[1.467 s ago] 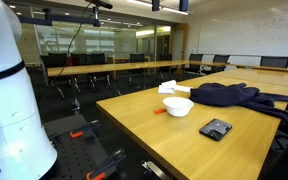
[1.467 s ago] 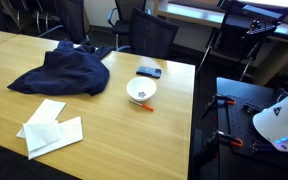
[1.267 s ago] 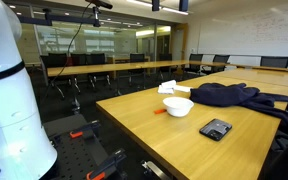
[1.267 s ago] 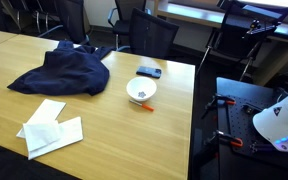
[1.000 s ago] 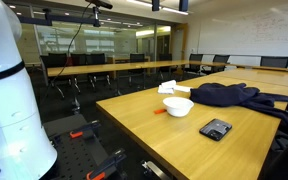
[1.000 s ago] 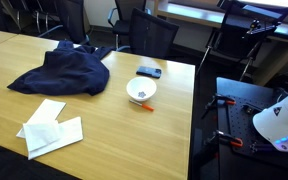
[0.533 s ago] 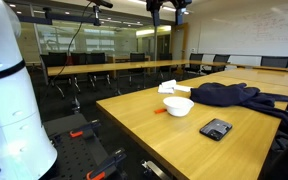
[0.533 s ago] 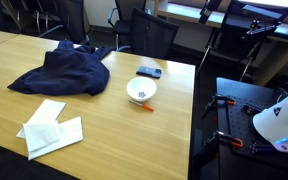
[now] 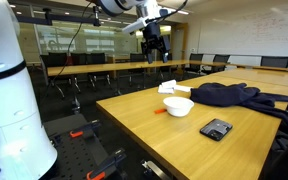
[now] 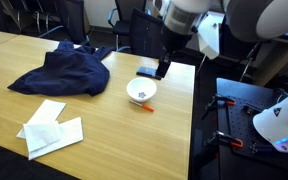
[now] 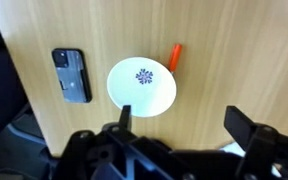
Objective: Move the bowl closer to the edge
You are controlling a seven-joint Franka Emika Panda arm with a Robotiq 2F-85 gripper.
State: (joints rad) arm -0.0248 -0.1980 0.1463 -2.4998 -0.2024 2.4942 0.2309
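Note:
The small white bowl (image 9: 178,105) (image 10: 141,91) sits on the wooden table near its edge (image 10: 194,110). In the wrist view the bowl (image 11: 141,86) shows a blue pattern inside. My gripper (image 9: 155,43) (image 10: 163,69) hangs in the air above the table, apart from the bowl. In the wrist view its two black fingers (image 11: 181,118) are spread wide, open and empty, with the bowl just beyond the left finger.
A black phone (image 11: 72,75) (image 10: 149,71) (image 9: 216,128) lies beside the bowl. An orange marker (image 11: 174,57) (image 10: 148,106) lies on its other side. A dark blue cloth (image 10: 66,70) and white folded papers (image 10: 50,128) lie further in. Chairs stand beyond the table.
The arm has swung down into both exterior views and now hovers above the bowl and phone. The bowl, phone and marker have not moved.

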